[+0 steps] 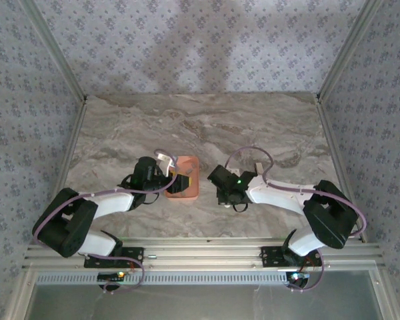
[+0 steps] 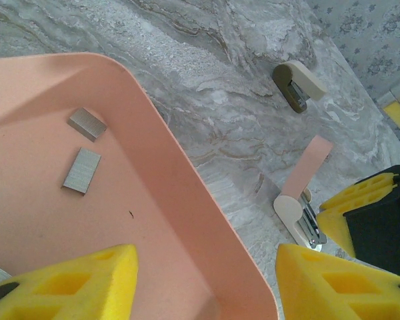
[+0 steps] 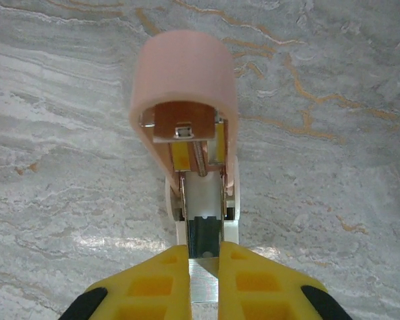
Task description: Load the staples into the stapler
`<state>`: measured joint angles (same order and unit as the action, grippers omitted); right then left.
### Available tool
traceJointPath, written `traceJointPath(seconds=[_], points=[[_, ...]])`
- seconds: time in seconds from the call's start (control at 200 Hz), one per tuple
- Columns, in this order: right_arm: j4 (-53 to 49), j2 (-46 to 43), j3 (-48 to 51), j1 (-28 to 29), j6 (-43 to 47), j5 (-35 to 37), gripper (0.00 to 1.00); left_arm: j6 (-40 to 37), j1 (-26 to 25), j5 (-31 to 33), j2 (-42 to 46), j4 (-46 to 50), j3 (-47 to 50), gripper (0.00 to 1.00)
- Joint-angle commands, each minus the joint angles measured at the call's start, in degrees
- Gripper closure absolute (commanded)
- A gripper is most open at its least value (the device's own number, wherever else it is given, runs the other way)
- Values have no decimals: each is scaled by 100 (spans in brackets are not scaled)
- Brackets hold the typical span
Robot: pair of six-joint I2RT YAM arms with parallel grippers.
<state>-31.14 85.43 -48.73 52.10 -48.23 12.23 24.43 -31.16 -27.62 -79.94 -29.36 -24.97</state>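
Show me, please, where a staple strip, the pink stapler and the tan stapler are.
staple strip point(image 2: 82, 171), left wrist view, its flat face.
pink stapler point(image 3: 183, 73), right wrist view, its raised lid.
tan stapler point(image 2: 305, 80), left wrist view, its tan cover.

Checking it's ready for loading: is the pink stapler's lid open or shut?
Open. The pink stapler has its lid swung up, baring the metal channel inside, with its base standing on the table.

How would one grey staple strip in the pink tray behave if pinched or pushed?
The staple strip lies flat and thin on the tray floor, so it probably offers little to pinch. On that smooth surface a push would likely slide it. It looks tiny, presumably light.
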Motion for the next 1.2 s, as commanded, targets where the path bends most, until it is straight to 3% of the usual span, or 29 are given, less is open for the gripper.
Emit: traceJointPath(seconds=[0.0,1.194], points=[[-196,-1,-217,69,34,233,88,-149,5,-85,141,51,-25,43],[-603,373,-567,80,414,447,87,-156,4,-33,242,153,-25,43]])
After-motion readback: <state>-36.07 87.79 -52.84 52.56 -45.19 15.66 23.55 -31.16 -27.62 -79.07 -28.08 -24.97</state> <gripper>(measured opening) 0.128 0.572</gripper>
